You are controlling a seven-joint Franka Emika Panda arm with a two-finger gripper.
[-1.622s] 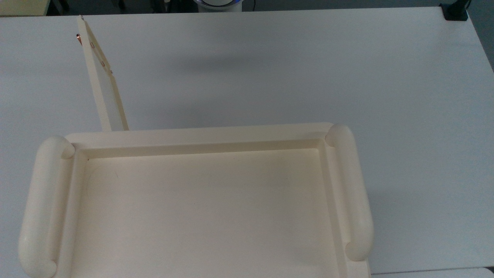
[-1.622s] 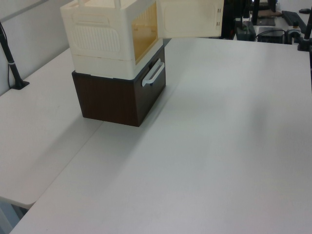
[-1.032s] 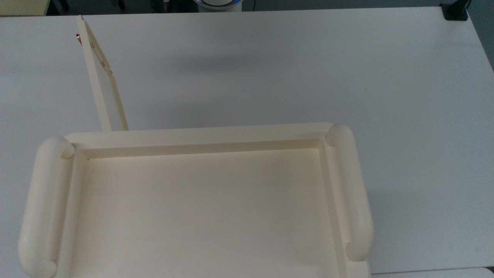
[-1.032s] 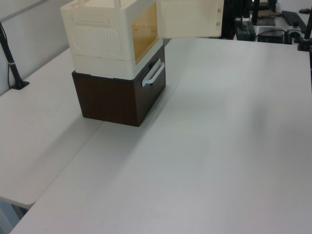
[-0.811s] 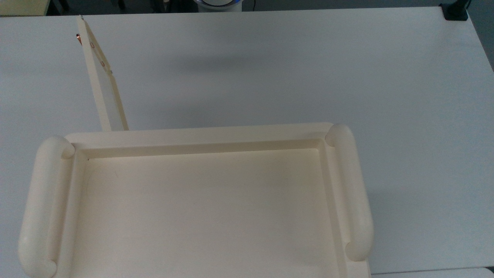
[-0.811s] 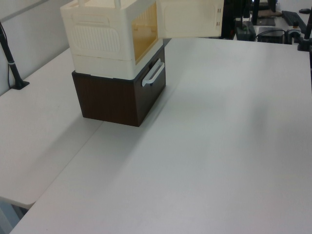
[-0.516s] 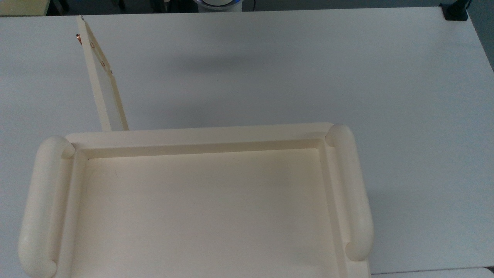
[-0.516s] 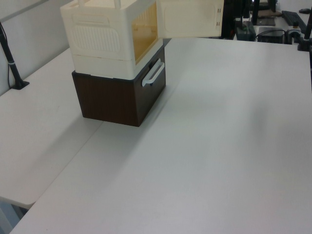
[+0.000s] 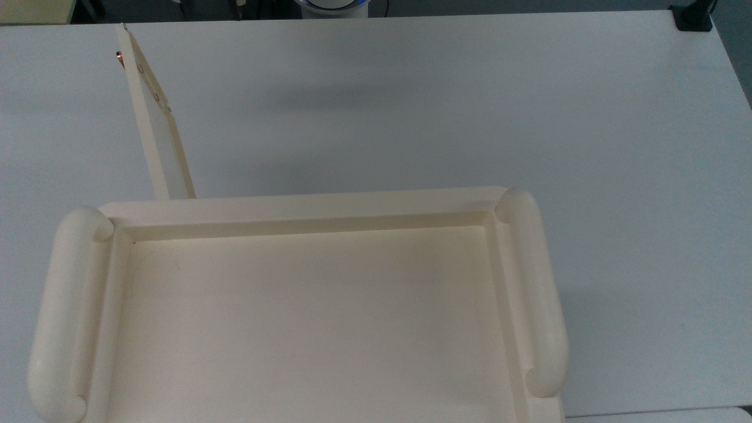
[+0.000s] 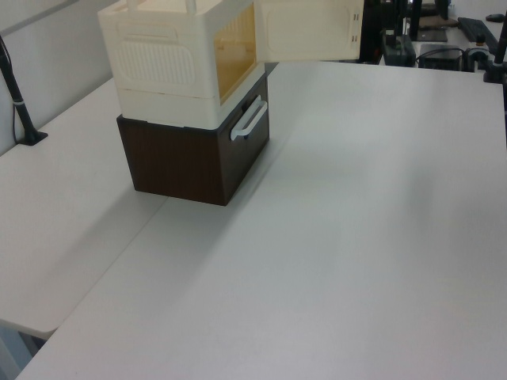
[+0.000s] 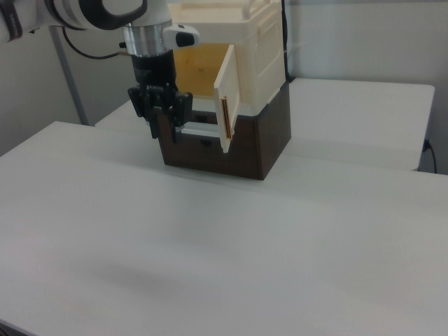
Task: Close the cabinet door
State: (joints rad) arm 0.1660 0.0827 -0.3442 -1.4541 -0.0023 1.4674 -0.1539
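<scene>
The door (image 9: pixel 154 111), a thin, stiff, light-looking panel, stands swung out from the cabinet (image 10: pixel 186 67) over the desk (image 9: pixel 446 106), and probably needs only a push near its free edge; whether the hand (image 11: pixel 165 133) is apart or together I cannot tell.

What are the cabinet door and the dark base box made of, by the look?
The cabinet door: likely moulded plastic, matte cream; thin panel with a raised border, a long copper-coloured strip near one edge. The dark base box: probably wood or wood-look laminate, dark brown, satin; faint grain, so uncertain.
</scene>
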